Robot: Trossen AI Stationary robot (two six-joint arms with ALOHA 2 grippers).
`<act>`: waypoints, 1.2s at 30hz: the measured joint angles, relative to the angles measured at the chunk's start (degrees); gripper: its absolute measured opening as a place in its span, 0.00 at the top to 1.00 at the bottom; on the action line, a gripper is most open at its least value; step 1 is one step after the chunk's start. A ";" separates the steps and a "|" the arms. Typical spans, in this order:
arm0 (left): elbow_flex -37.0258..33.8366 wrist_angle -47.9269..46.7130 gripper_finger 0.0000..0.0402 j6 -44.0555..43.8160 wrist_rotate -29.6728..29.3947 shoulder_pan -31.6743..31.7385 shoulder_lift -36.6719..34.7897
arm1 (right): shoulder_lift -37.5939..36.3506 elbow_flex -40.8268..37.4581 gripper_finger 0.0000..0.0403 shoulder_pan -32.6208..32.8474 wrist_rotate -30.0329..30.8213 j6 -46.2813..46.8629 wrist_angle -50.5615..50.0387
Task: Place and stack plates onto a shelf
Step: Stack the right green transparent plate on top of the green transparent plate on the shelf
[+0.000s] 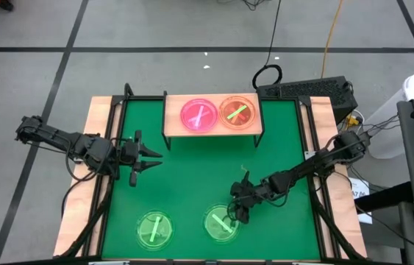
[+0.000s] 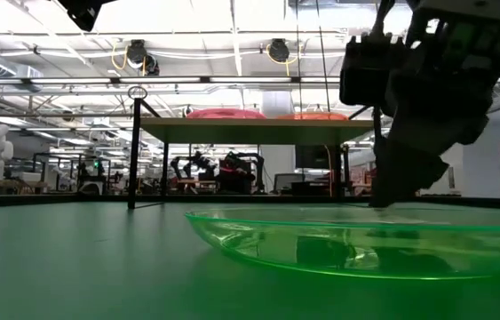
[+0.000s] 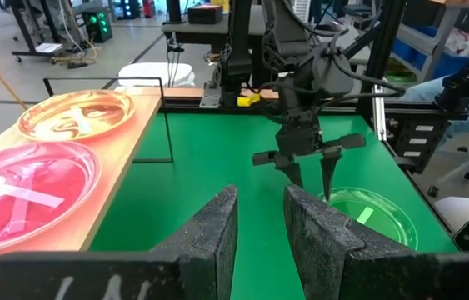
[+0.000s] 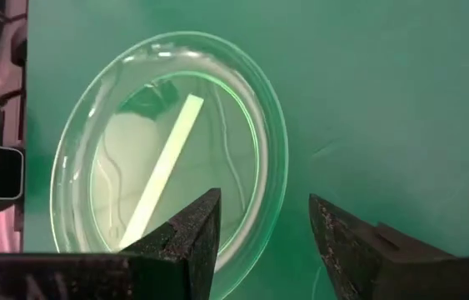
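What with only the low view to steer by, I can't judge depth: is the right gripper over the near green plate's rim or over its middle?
Observer: The rim. The right gripper is open, with one finger on the inner side of the near green plate and the other outside it.
Operator: Any other plates left to shelve?
Observer: One, a second green plate, lying on the green mat toward the left arm's side.
Operator: And the left gripper?
Observer: The left gripper is open over the mat's left side, holding nothing.
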 joint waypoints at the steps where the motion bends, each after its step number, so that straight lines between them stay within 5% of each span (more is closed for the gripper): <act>1: 0.00 0.07 0.74 0.28 -0.02 0.00 0.00 | -0.28 0.00 0.59 0.01 0.28 0.00 -0.01; 12: 0.00 0.09 0.74 0.87 -0.02 -0.02 0.00 | -2.89 0.00 0.59 -1.07 4.24 3.84 -6.83; 27: 0.00 0.11 0.74 0.83 -0.02 0.00 -0.02 | 2.35 0.07 0.60 0.17 1.24 6.76 -0.10; 36: 0.00 0.07 0.74 0.36 -0.02 0.00 -0.02 | 2.70 0.04 0.89 0.17 -0.48 4.26 0.44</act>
